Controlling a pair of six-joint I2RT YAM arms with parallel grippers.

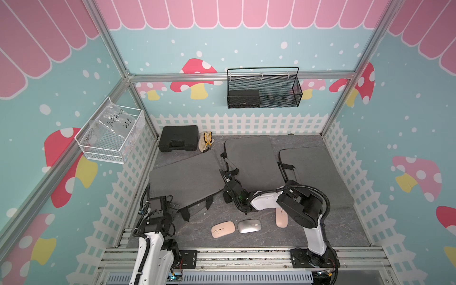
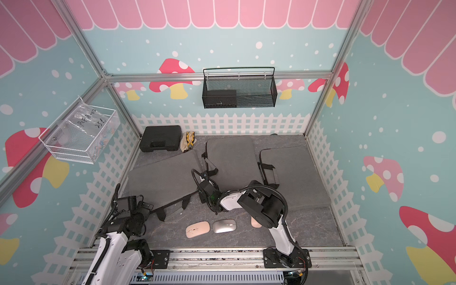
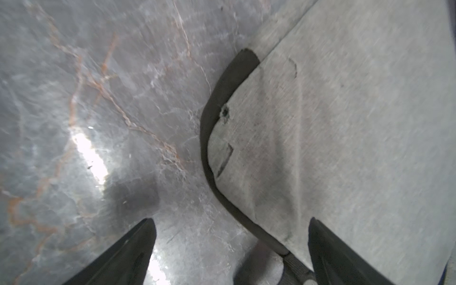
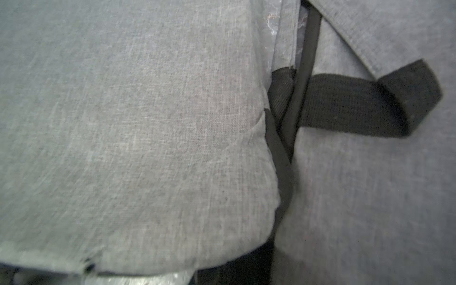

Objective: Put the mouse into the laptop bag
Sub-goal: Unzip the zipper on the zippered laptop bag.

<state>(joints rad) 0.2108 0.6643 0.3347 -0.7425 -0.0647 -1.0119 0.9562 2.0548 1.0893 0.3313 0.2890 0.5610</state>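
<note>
Left end effector [image 3: 232, 222] spread wide, straddling laptop bag [image 3: 345, 123] edge; right end effector [image 1: 228, 195] apparently pressed together.

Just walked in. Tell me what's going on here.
Two robot arms are working on bagging a mouse. The right gripper, shut, is at the right-hand near corner of the left bag; whether it grips anything isn't clear. The left gripper hangs open over a corner of the left bag, holding nothing. The pink mouse, silver mouse and second pink mouse lie on the table, not bagged.
</note>
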